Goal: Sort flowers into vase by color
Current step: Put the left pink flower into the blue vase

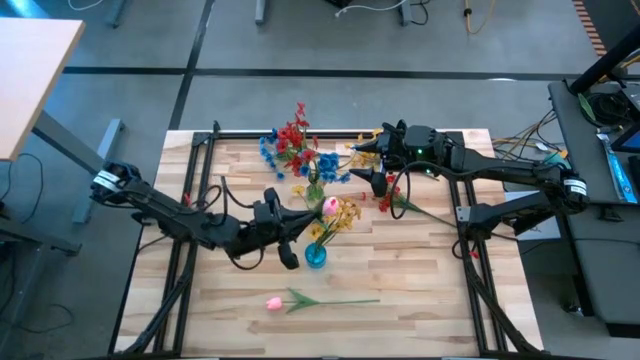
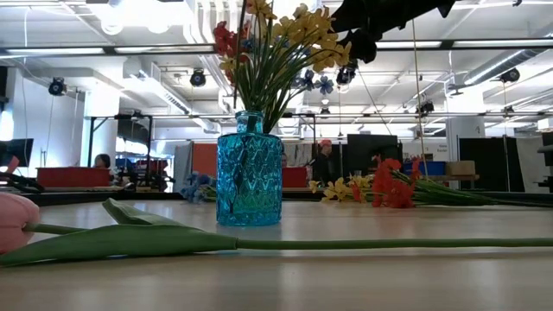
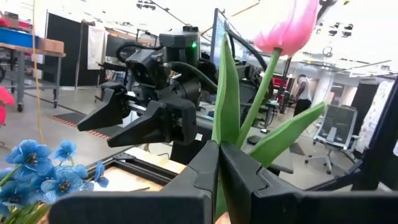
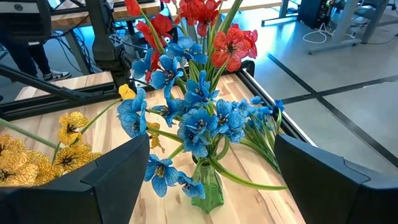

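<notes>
Pink is what we are carrying: our left hand [image 3: 219, 163] is clamped tight on the green stem of a pink tulip [image 3: 287, 26], and in the high view it is hanging just beside the blue glass vase [image 1: 316, 256] near the middle of the wooden tabletop [image 1: 420, 300]. Our right hand [image 1: 366, 150] is standing with its fingers spread wide and gripping nothing, hovering to the right of the green glass vase [image 4: 206, 190] toward the far edge.

We are judging the sorting as partly done. The blue glass vase is already holding yellow sprays [image 2: 298, 30], while the green glass vase is holding blue blossoms [image 4: 202, 121] and red blossoms [image 4: 214, 28] mixed together. Still lying loose are a second pink tulip [image 1: 274, 302] on the near part of the tabletop, a red spray [image 1: 388, 201] below the right hand, and some yellow blossoms [image 4: 28, 158] on the boards beside the green glass vase.

The left hand's own fingers are covering where the stem ends, so we cannot tell whether its tip is over the vase mouth. In the low view a red bloom is seeming to sit among the yellow, though it may belong to the farther vase
</notes>
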{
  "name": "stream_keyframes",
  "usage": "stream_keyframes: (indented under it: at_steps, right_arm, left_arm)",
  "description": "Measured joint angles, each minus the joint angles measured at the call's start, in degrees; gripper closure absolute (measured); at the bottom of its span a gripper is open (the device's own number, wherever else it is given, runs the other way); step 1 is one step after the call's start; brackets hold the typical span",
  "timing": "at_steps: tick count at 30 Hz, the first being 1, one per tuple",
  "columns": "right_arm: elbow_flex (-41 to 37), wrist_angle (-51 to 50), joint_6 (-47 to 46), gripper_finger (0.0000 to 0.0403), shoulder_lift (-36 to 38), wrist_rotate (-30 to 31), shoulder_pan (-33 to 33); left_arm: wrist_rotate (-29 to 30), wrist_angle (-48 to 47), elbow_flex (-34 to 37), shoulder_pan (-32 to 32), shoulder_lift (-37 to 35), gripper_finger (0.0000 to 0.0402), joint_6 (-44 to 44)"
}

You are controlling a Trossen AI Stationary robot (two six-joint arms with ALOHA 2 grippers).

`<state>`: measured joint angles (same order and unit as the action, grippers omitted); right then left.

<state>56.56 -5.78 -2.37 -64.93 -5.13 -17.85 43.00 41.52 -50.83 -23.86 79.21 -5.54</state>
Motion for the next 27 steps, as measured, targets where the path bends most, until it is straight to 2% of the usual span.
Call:
stream_keyframes:
  at_steps: [17, 27]
  right_arm:
    - [0.00, -1.55, 0.42, 0.0067, 0.00, 0.00, 0.00]
    - [0.00, -1.50, 0.63, 0.0067, 0.00, 0.02, 0.00]
  left_arm:
    - [-0.25, 1.21, 0.00, -1.51, -1.24, 0.0402, -5.77]
    - [-1.67, -0.91, 0.02, -3.96, -7.30, 0.0402, -5.66]
